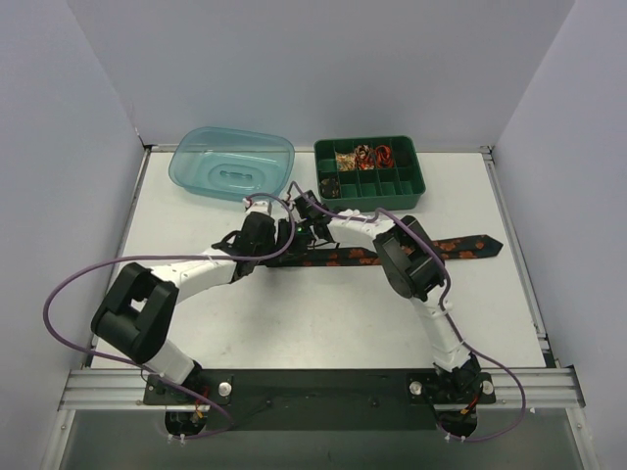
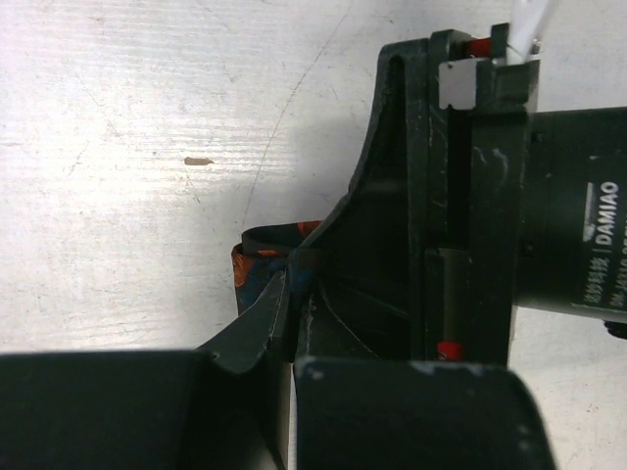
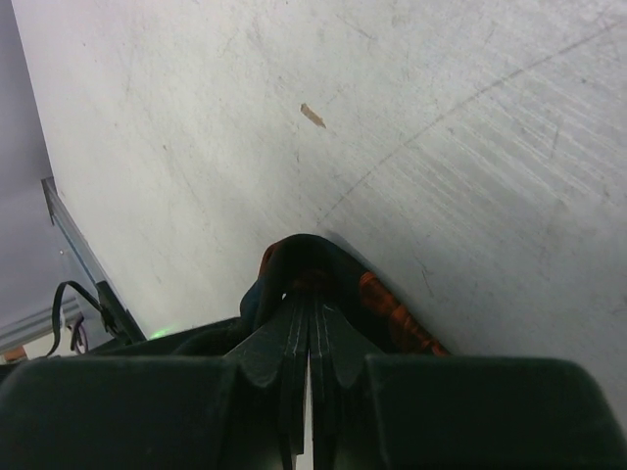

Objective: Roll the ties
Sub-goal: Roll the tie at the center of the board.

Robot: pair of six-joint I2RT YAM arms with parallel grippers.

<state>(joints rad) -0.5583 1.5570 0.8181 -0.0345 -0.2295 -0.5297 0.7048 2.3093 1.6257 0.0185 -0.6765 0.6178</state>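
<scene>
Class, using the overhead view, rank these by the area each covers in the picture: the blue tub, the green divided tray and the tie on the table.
1. blue tub and green tray: nearly alike, the tub perhaps slightly larger, too close to rank.
2. tie: the longest, but narrow and partly hidden, so it covers the least area.

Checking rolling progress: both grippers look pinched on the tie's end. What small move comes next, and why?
Probably roll the pinched end over toward the flat length: left gripper and right gripper are both shut on a small curl of the tie, and most of it lies unrolled.
</scene>
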